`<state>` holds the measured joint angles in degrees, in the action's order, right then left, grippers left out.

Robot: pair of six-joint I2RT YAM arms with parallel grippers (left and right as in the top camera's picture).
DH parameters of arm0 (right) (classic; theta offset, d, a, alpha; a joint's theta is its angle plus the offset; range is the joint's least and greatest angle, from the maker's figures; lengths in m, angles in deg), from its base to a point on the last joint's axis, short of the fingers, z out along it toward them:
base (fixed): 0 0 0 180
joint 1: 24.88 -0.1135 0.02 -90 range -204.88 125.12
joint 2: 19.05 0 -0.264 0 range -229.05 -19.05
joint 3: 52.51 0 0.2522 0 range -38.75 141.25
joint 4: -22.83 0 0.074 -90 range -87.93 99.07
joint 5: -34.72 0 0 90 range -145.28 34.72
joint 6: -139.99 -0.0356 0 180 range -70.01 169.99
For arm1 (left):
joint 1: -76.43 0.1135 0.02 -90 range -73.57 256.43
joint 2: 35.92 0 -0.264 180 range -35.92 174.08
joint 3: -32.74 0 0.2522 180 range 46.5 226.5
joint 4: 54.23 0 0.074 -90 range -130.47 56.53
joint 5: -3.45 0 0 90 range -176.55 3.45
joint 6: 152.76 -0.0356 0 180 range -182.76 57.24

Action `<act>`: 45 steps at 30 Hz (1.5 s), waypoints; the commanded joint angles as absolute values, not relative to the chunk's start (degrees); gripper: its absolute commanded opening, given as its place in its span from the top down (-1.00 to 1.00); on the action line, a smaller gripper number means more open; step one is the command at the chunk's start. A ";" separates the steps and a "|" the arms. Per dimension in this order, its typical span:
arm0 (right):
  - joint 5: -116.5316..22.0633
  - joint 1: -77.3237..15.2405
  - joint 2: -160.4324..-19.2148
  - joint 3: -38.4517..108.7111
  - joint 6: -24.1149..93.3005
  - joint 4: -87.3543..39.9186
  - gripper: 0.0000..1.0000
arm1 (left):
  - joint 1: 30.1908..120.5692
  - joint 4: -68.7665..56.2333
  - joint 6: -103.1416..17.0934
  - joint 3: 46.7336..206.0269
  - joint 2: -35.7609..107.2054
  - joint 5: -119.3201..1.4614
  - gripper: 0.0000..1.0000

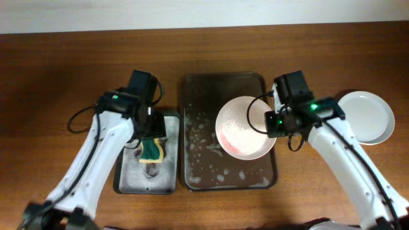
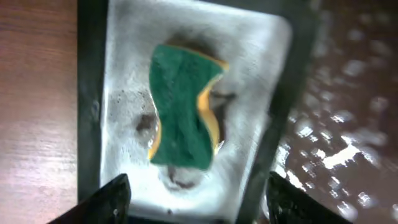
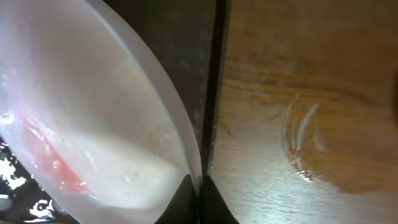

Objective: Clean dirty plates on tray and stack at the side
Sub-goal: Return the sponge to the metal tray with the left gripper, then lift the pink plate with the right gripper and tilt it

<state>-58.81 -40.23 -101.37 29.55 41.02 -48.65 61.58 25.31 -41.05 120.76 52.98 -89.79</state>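
A white plate (image 1: 243, 128) with a reddish smear is tilted over the right half of the dark brown tray (image 1: 198, 96), which is wet with suds. My right gripper (image 1: 273, 121) is shut on the plate's right rim. In the right wrist view the fingers (image 3: 199, 193) pinch the rim of the plate (image 3: 81, 112) over the tray's edge (image 3: 217, 74). A second white plate (image 1: 365, 117) lies on the table at the right. No mint green plate is in view. My left gripper (image 1: 153, 135) is open and empty above the sponge.
A green and yellow sponge (image 2: 183, 109) lies in the small black grey-lined tray (image 1: 128, 182) left of the brown tray; my left fingers (image 2: 199, 205) are spread wide above it. A water puddle (image 3: 305, 143) lies on the wood right of the brown tray.
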 commanded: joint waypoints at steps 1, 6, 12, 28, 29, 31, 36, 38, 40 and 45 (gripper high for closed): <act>-71.29 -45.92 -97.59 29.74 39.07 -48.62 0.92 | 62.04 26.27 -43.19 121.55 44.24 -86.71 -0.64; -90.28 -58.16 -94.82 29.74 35.51 -48.16 0.92 | 62.04 26.44 -43.17 121.55 32.37 -91.04 -0.99; -105.82 -71.29 -94.84 29.74 32.36 -48.03 0.92 | 62.01 26.25 -43.12 121.55 29.42 -90.86 -0.99; -131.00 -84.91 -94.84 29.72 33.59 -48.84 0.92 | 61.97 26.25 -43.14 121.55 29.42 -90.86 -0.99; -131.00 -84.91 -94.84 29.72 33.63 -48.84 0.92 | 61.97 26.25 -43.12 121.55 29.42 -90.86 -0.99; -131.00 -84.91 -94.84 29.72 33.63 -48.82 0.92 | 61.97 26.25 -43.12 121.55 29.42 -90.86 -0.99; -131.00 -84.91 -94.84 29.72 33.63 -48.84 0.92 | 61.97 26.25 -43.12 121.55 29.42 -90.86 -0.99; -131.00 -84.91 -94.84 29.72 33.63 -48.84 0.92 | 61.97 26.25 -43.12 121.55 29.42 -90.86 -0.99; -131.00 -84.91 -94.84 29.72 33.63 -48.84 0.92 | 61.97 26.25 -43.12 121.55 29.42 -90.86 -0.99; -131.00 -84.91 -94.84 29.72 33.63 -48.84 0.92 | 61.97 26.25 -43.12 121.55 29.42 -90.86 -0.99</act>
